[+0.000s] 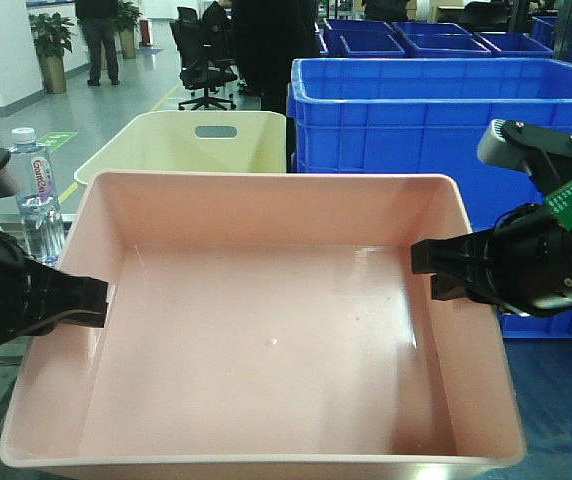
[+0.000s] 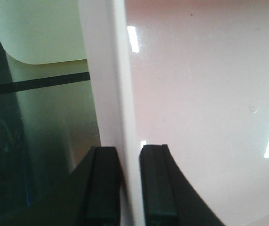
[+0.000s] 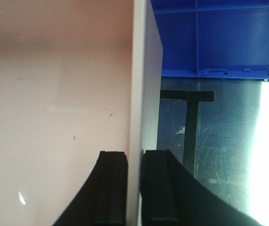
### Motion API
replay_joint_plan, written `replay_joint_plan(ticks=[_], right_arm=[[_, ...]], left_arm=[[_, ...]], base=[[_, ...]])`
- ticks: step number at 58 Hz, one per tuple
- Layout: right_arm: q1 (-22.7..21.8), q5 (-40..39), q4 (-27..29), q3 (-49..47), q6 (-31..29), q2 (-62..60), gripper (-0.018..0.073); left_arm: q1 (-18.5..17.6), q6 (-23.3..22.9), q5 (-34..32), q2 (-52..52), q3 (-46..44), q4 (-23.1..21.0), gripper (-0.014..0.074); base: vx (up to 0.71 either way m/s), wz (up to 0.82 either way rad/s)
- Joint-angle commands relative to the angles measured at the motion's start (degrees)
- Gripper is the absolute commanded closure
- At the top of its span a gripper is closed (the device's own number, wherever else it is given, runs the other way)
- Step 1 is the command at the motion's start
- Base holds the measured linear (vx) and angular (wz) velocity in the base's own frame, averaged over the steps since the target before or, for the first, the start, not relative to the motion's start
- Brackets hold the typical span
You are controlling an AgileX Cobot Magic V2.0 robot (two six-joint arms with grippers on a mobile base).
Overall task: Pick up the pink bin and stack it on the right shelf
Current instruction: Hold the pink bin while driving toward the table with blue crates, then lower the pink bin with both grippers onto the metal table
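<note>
Your left pincer and right pincer are each clamped on the pink bin, one finger inside and one outside the rolled rim of opposite side walls. The bin spans the gap between them, with a cream bin and a blue crate just beyond it. Expect the empty tub to be light but wide. Its thin, glossy walls will likely flex and could slide through the pads, so these mid-wall rim holds look right, provided you move both pincers level and matched.
</note>
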Motion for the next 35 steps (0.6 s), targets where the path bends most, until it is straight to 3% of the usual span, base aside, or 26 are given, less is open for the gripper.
replay_joint_plan(ticks=[1,26,35], right_arm=[[-0.23,-6.01,0.51,-2.21,-0.74,-1.95,0.0568],[-0.23,-5.35,2.18,-1.92,-0.74,-1.42,0.0568],[0.48,-8.13,5.30,5.86,-0.74,-1.17,0.0568]], left_arm=[[-0.21,0.91,-3.17,-2.10,-1.79,-2.36,0.0598],[-0.21,0.96,-2.68,-1.79,-1.79,-2.36,0.0598],[-0.21,-0.80,2.27,0.49,-1.56,0.68,0.0598]], base=[[0.00,0.00],[0.00,0.00],[0.00,0.00]])
